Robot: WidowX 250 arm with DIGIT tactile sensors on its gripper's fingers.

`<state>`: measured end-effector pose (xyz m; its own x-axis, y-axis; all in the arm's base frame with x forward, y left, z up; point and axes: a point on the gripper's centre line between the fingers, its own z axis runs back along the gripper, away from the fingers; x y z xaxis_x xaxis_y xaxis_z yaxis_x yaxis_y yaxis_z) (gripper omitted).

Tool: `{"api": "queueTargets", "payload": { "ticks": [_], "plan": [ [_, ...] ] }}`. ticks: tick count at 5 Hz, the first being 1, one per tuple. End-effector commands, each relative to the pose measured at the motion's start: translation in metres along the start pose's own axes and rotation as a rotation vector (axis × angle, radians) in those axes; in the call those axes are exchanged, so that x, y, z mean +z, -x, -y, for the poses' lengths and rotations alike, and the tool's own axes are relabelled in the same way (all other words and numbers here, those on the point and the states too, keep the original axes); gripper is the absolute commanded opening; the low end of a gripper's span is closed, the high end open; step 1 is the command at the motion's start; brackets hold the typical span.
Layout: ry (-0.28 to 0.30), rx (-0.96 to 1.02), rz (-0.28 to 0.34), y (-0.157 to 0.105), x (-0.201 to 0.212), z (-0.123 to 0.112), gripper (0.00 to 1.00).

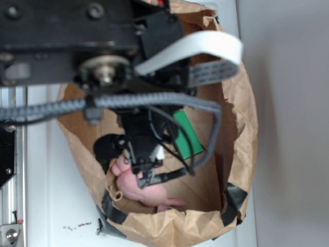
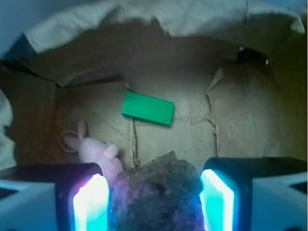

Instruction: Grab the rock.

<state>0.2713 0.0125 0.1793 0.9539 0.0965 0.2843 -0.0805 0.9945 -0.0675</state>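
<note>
The rock (image 2: 156, 192), dark, rough and lumpy, fills the whole gap between my glowing pads at the bottom of the wrist view. My gripper (image 2: 154, 204) is shut on it: the left pad (image 2: 91, 204) and the right pad (image 2: 216, 202) both touch its sides. In the exterior view the gripper (image 1: 146, 172) reaches down inside the paper bag, and the arm hides the rock there.
A pink plush toy (image 2: 96, 149) (image 1: 139, 188) lies just left of the rock, against my left finger. A flat green block (image 2: 147, 108) (image 1: 187, 135) rests further out on the bag floor. Crumpled brown paper walls (image 1: 241, 103) (image 2: 144, 19) enclose everything.
</note>
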Motion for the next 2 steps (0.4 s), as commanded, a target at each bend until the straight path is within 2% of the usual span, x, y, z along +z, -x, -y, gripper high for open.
{"api": "queueTargets", "payload": {
  "ticks": [1, 2],
  "plan": [
    [0.005, -0.018, 0.061, -0.0094, 0.0143, -0.0042, 0.0],
    [0.0, -0.019, 0.073, -0.0073, 0.0122, -0.0039, 0.0]
  ]
}}
